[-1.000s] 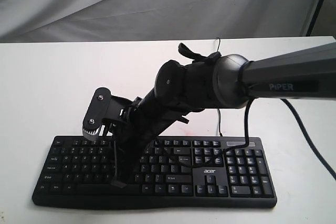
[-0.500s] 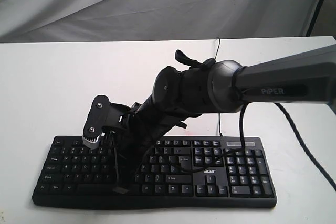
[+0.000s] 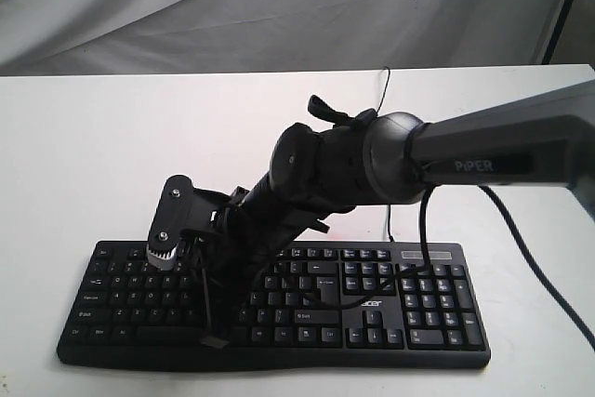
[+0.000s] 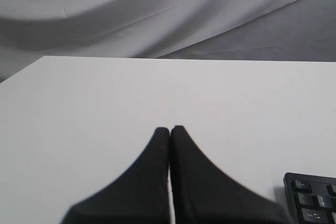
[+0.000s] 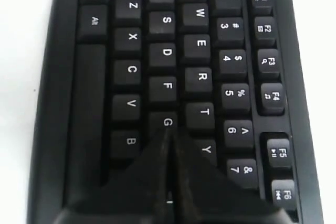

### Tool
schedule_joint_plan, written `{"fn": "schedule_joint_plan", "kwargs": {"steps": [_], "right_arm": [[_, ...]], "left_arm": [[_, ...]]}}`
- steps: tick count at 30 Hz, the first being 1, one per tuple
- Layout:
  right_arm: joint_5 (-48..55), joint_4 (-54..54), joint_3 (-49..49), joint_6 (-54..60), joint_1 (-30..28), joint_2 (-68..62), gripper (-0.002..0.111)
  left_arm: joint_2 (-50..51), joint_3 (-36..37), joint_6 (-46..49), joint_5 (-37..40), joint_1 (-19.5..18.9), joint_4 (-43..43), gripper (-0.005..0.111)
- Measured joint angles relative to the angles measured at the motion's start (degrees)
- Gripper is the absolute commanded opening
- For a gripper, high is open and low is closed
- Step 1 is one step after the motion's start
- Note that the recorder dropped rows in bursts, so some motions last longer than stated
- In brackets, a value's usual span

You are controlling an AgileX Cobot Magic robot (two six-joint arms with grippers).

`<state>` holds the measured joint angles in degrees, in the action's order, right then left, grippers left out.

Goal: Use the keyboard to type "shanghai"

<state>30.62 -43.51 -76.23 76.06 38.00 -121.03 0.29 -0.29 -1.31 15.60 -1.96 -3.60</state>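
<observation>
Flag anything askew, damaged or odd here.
Nothing stands out. The keyboard lies flat on the table with no key visibly missing; the right gripper, jaws shut, sits just by the G key.

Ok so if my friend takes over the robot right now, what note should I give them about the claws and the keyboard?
Left claw: shut, holding nothing, over the bare white table just off a corner of the keyboard.
Right claw: shut, holding nothing. It reaches across to the keyboard's left half, with its tip pointing down right beside the G key. Whether it is pressing a key cannot be seen.
Keyboard: lies flat on the table.
Done: no screen is in view, so the letters typed so far cannot be told.
Left: finish "shanghai", probably tapping with the right claw's tip.
</observation>
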Motion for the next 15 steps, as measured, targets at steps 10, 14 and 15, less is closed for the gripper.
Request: {"fn": "schedule_joint_plan", "kwargs": {"steps": [10,14,15], "right_arm": [[0.85,0.00,0.00,1.04,0.00,0.00,0.000],[1.11,0.00,0.00,1.27,0.00,-0.12,0.000],[1.11,0.00,0.00,1.48,0.00,-0.12,0.000]], "left_arm": [[0.00,0.00,0.00,0.00,0.00,0.00,0.001],[0.00,0.00,0.00,0.00,0.00,0.00,0.001],[0.00,0.00,0.00,0.00,0.00,0.00,0.001]]}}
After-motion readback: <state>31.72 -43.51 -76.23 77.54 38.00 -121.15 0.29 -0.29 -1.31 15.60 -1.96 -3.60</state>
